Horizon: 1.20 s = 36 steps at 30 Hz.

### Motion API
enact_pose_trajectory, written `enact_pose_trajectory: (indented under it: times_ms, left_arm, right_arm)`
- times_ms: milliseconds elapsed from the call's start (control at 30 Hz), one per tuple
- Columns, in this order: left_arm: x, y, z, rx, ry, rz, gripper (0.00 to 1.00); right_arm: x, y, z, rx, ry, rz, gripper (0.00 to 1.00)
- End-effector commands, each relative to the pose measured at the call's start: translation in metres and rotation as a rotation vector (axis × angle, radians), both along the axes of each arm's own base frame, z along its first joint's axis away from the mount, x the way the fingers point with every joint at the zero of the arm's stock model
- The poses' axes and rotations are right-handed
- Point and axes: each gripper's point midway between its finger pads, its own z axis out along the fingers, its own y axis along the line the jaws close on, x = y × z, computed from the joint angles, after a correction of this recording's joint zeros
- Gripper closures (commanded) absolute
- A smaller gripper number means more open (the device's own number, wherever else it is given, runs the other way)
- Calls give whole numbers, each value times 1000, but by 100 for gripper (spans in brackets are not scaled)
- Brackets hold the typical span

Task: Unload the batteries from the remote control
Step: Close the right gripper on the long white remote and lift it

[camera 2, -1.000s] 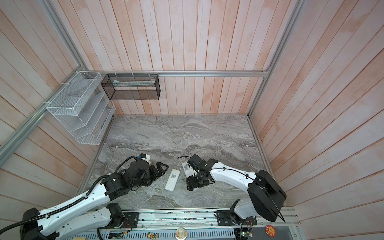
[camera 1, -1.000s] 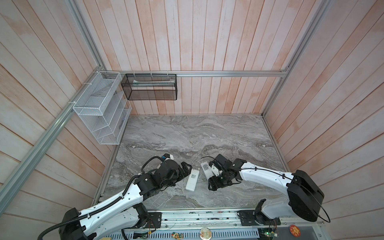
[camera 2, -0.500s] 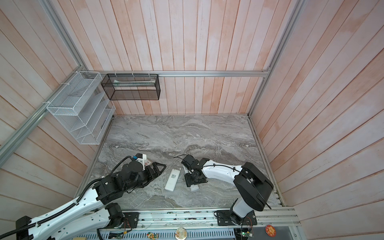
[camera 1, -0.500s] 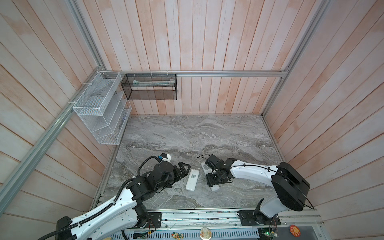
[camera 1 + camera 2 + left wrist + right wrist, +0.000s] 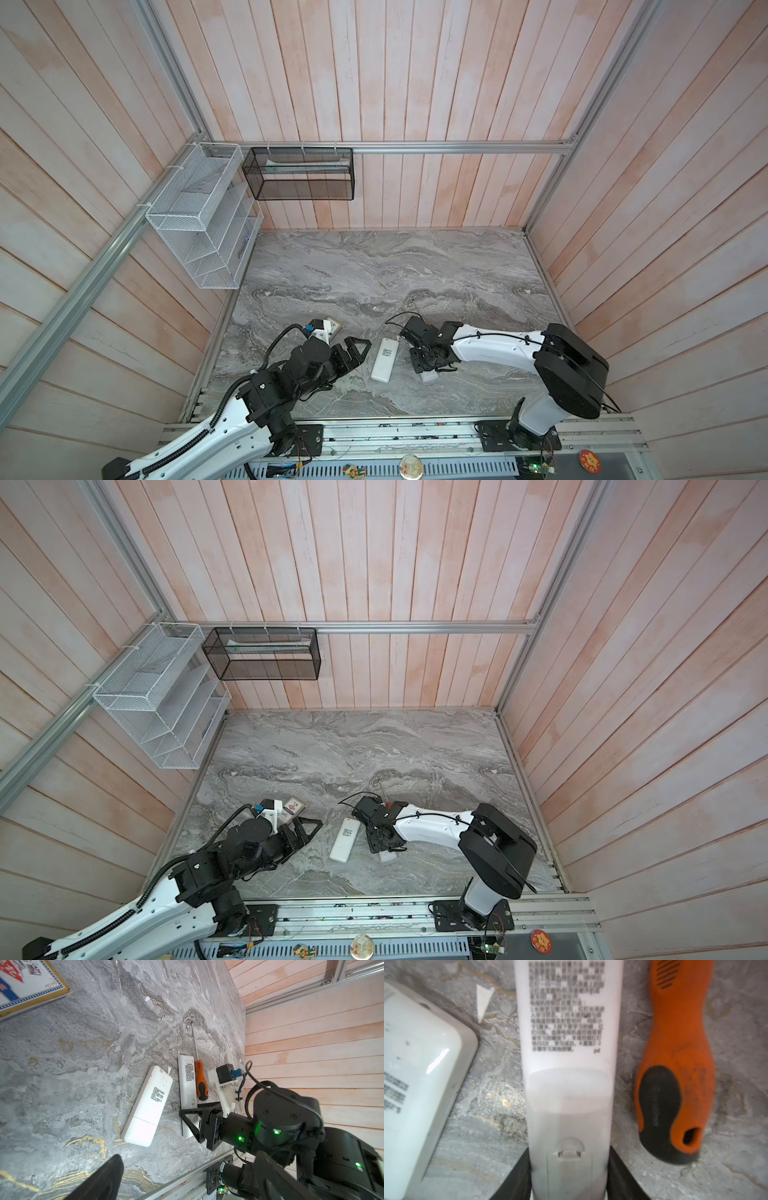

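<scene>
Remote control (image 5: pixel 566 1064), slim white plastic, lay lengthwise between the jaws of the right gripper (image 5: pixel 569 1149), pinched at its sides; left gripper (image 5: pixel 357 355) gaped open, farther off

On the table (image 5: pixel 492 1118), the slim remote (image 5: pixel 566 1064) lies between wide remote (image 5: pixel 421 1076) and screwdriver (image 5: pixel 675 1084).

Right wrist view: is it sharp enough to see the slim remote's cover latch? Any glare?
Right wrist view: soft, print on the slim remote smeared, yet the cover latch is discernible; glare only on the wider remote. Left wrist view: sharper, labels crisper.
</scene>
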Motion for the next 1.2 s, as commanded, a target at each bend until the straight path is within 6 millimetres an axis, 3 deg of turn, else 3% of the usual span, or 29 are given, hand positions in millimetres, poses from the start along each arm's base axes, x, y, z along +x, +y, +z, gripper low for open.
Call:
enact_pose_trajectory:
  times_ms: [0, 333, 633, 933, 1167]
  left_arm:
    - [3, -5, 5, -5, -10, -8, 0]
    - [11, -29, 14, -60, -24, -50, 0]
    - [13, -44, 54, -182, -115, -103, 0]
    - [30, -56, 72, -204, -155, -106, 3]
    - [53, -42, 79, -231, -154, -42, 14]
  right_arm:
    - [-9, -6, -6, -7, 19, 20, 62]
    - [-3, 18, 72, 240, -126, 122, 72]
    - [-14, 57, 142, 479, -146, 269, 75]
    - [-37, 87, 185, 608, -117, 385, 77]
    - [-50, 101, 206, 612, -147, 452, 78]
